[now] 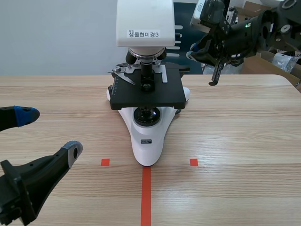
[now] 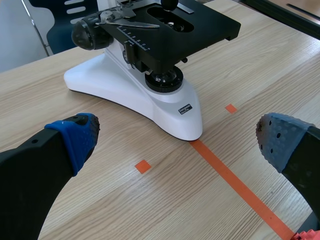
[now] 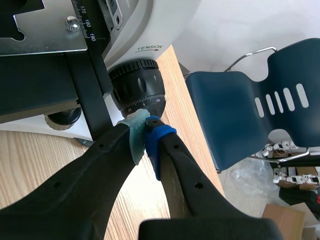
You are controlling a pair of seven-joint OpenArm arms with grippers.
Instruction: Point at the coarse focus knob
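Observation:
A white microscope (image 1: 147, 136) with a black stage (image 1: 146, 92) stands mid-table. In the right wrist view its large black ridged focus knob (image 3: 137, 87), marked with a number scale, sits under a "TENSION" label. My right gripper (image 3: 145, 125) is shut, and its joined tips are at the knob's lower rim, touching or nearly so. In the scene view the right gripper (image 1: 215, 79) hangs raised behind the stage's right side. The left gripper (image 1: 47, 133) stands open near the table's front left, with nothing between its fingers. The microscope's base (image 2: 170, 112) lies ahead of it, and the opposite knob (image 2: 89, 34) shows further on.
A dark blue chair (image 3: 245, 100) stands beyond the table's far edge. Cardboard boxes and plastic bags (image 1: 282, 61) sit at the back right. Orange tape marks (image 1: 146, 195) run along the wooden table's front.

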